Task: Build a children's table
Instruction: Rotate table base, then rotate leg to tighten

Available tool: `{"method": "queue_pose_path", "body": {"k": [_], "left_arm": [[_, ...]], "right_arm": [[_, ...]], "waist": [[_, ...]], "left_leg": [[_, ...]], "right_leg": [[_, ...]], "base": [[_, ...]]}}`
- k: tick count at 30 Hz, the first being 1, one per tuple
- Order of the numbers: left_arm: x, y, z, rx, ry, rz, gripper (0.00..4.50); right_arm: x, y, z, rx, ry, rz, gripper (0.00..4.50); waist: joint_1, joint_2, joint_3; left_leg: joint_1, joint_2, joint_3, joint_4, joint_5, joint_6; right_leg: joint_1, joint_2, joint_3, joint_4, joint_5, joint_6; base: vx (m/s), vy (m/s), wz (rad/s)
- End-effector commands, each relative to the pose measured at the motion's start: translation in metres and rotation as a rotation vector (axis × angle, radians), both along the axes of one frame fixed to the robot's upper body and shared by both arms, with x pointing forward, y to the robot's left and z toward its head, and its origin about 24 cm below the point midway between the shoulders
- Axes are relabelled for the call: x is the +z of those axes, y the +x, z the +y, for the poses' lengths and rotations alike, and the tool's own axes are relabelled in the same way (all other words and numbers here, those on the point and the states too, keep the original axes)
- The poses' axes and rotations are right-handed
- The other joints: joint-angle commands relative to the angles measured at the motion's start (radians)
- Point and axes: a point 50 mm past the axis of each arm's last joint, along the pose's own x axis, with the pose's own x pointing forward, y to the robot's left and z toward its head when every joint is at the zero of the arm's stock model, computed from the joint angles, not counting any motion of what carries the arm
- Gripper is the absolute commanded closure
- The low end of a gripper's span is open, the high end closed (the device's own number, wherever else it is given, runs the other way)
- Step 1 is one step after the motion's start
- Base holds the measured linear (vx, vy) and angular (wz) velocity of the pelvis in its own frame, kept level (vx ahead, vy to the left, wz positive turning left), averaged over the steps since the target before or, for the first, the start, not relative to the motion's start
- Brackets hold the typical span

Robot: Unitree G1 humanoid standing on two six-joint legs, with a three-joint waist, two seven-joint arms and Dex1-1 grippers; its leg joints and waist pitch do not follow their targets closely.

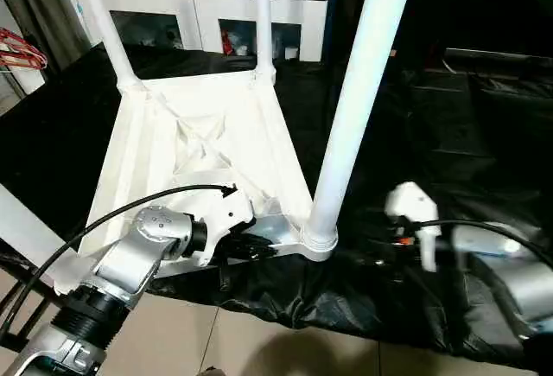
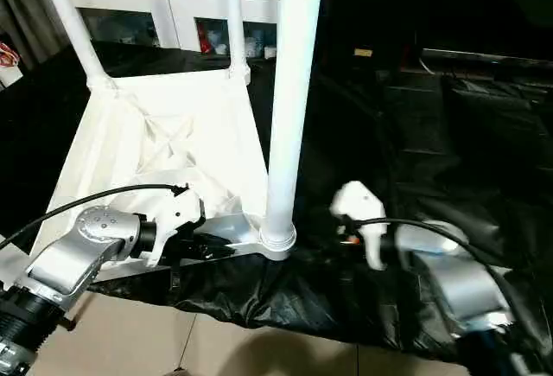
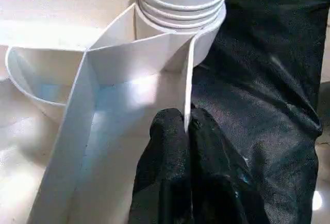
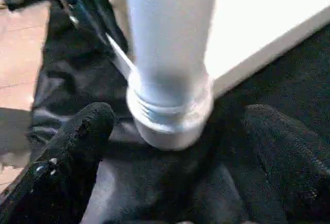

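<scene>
1. The children's table (image 1: 207,134) lies upside down on black sheeting (image 1: 449,134), legs pointing up.
2. The left gripper (image 3: 186,126) pinches its near rim beside a corner socket.
3. The right gripper (image 4: 175,147) is spread wide around the near leg (image 4: 170,54).

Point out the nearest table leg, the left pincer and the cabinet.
nearest table leg (image 1: 359,91), left eye view, mid shaft
left pincer (image 3: 186,126), left wrist view, fingertips on the rim
cabinet (image 1: 164,4), left eye view, door frame

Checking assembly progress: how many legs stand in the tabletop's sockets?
3: near-right leg, far-left leg, far-right leg. The left arm covers the near-left corner, so a fourth may be hidden.
</scene>
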Motion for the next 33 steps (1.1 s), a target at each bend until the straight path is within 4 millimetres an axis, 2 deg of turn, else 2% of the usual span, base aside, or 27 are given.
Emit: {"method": "queue_pose_path", "body": {"k": [1, 6, 7, 8, 11, 13, 15, 18, 19, 21, 26, 29, 31, 32, 33], "left_arm": [[0.000, 0.000, 0.004, -0.001, -0.001, 0.011, 4.45], [0.000, 0.001, 0.003, -0.012, -0.008, 0.009, 4.45], [0.001, 0.001, 0.003, -0.012, -0.008, 0.008, 4.49], [0.001, 0.002, 0.004, -0.012, -0.007, 0.006, 4.50], [0.001, 0.003, 0.006, -0.011, -0.006, 0.004, 4.50], [0.001, 0.004, 0.008, -0.009, -0.001, 0.002, 4.50], [0.001, 0.004, 0.008, -0.009, 0.001, 0.001, 4.50], [0.001, 0.005, 0.012, -0.003, 0.007, -0.001, 4.50], [0.001, 0.006, 0.014, 0.000, 0.014, -0.006, 4.50], [0.001, 0.006, 0.015, 0.001, 0.017, -0.008, 4.50], [0.002, 0.008, 0.020, 0.004, 0.025, -0.013, 4.50], [0.003, 0.011, 0.020, 0.009, 0.027, -0.023, 4.50], [0.004, 0.015, 0.019, 0.020, 0.025, -0.033, 4.50], [0.004, 0.017, 0.017, 0.023, 0.024, -0.037, 4.50], [0.004, 0.019, 0.016, 0.023, 0.023, -0.039, 4.50]], "right_arm": [[-0.003, 0.003, 0.006, 0.025, -0.015, -0.005, 0.00], [-0.007, 0.013, 0.020, 0.027, -0.001, -0.016, 0.00], [-0.007, 0.014, 0.023, 0.033, 0.004, -0.012, 0.19], [-0.007, 0.015, 0.025, 0.043, 0.001, -0.011, 0.30], [-0.007, 0.018, 0.028, 0.046, 0.003, -0.014, 0.48], [-0.006, 0.021, 0.032, 0.052, 0.021, -0.017, 0.74], [-0.006, 0.021, 0.033, 0.055, 0.024, -0.016, 0.78], [-0.011, 0.022, 0.035, 0.075, 0.013, -0.004, 1.15], [-0.011, 0.023, 0.036, 0.077, 0.014, 0.000, 1.19], [-0.012, 0.023, 0.036, 0.078, 0.014, 0.001, 1.24], [-0.013, 0.025, 0.038, 0.083, 0.017, 0.003, 1.71], [-0.014, 0.027, 0.038, 0.069, 0.029, -0.002, 1.75], [-0.016, 0.027, 0.038, 0.046, 0.042, -0.004, 1.76], [-0.017, 0.027, 0.038, 0.028, 0.047, -0.006, 1.76], [-0.018, 0.027, 0.038, 0.016, 0.050, -0.008, 1.76]], "waist": [[0.009, -0.009, -0.055], [0.008, -0.010, -0.062], [0.009, -0.008, -0.060], [0.008, -0.011, -0.060], [0.010, -0.009, -0.059], [0.009, -0.019, -0.058], [0.009, -0.014, -0.057], [0.010, -0.020, -0.057], [0.011, -0.018, -0.058], [0.010, -0.021, -0.058], [0.012, -0.019, -0.057], [0.011, -0.018, -0.056], [0.010, -0.008, -0.055], [0.010, -0.010, -0.055], [0.010, -0.001, -0.055]], "left_leg": [[0.003, 0.010, 0.001, -0.069, -0.263, 0.029], [0.003, 0.009, 0.003, -0.063, -0.213, 0.033], [0.003, 0.009, 0.003, -0.063, -0.213, 0.037], [0.003, 0.009, 0.003, -0.063, -0.214, 0.038], [0.004, 0.009, 0.003, -0.065, -0.225, 0.033], [0.003, 0.010, 0.003, -0.067, -0.238, 0.030], [0.004, 0.010, 0.003, -0.067, -0.243, 0.027], [0.003, 0.010, 0.003, -0.067, -0.234, 0.028], [0.003, 0.011, 0.002, -0.068, -0.235, 0.027], [0.003, 0.010, 0.003, -0.067, -0.231, 0.028], [0.005, 0.011, 0.003, -0.068, -0.241, 0.025], [0.005, 0.010, 0.003, -0.069, -0.255, 0.020], [0.008, 0.009, 0.003, -0.070, -0.280, 0.011], [0.009, 0.009, 0.003, -0.070, -0.285, 0.009], [0.010, 0.009, 0.002, -0.071, -0.294, 0.002]], "right_leg": [[0.046, -0.038, 0.029, -0.080, -0.267, -0.185], [0.049, -0.035, 0.029, -0.066, -0.147, -0.222], [0.049, -0.034, 0.029, -0.066, -0.138, -0.226], [0.050, -0.034, 0.028, -0.065, -0.139, -0.226], [0.050, -0.036, 0.029, -0.067, -0.159, -0.221], [0.051, -0.038, 0.029, -0.070, -0.189, -0.214], [0.049, -0.039, 0.029, -0.071, -0.212, -0.208], [0.048, -0.038, 0.030, -0.069, -0.201, -0.208], [0.048, -0.039, 0.030, -0.068, -0.199, -0.208], [0.049, -0.038, 0.030, -0.068, -0.191, -0.209], [0.047, -0.040, 0.031, -0.069, -0.209, -0.205], [0.047, -0.038, 0.030, -0.070, -0.214, -0.206], [0.044, -0.037, 0.031, -0.075, -0.231, -0.204], [0.044, -0.038, 0.031, -0.075, -0.234, -0.205], [0.044, -0.038, 0.031, -0.075, -0.239, -0.205]], "base": [[0.000, 0.000, 0.00], [0.000, 0.000, 0.00], [0.000, 0.000, 0.00], [0.000, 0.000, 0.00], [0.000, 0.000, 0.00], [0.000, 0.000, 0.00], [0.000, 0.000, 0.00], [0.000, 0.000, 0.00], [0.000, 0.000, 0.00], [0.000, 0.000, 0.00], [0.000, 0.000, 0.00], [0.000, 0.000, 0.00], [0.000, 0.000, 0.00], [0.000, 0.000, 0.00], [0.000, 0.000, 0.00]]}}
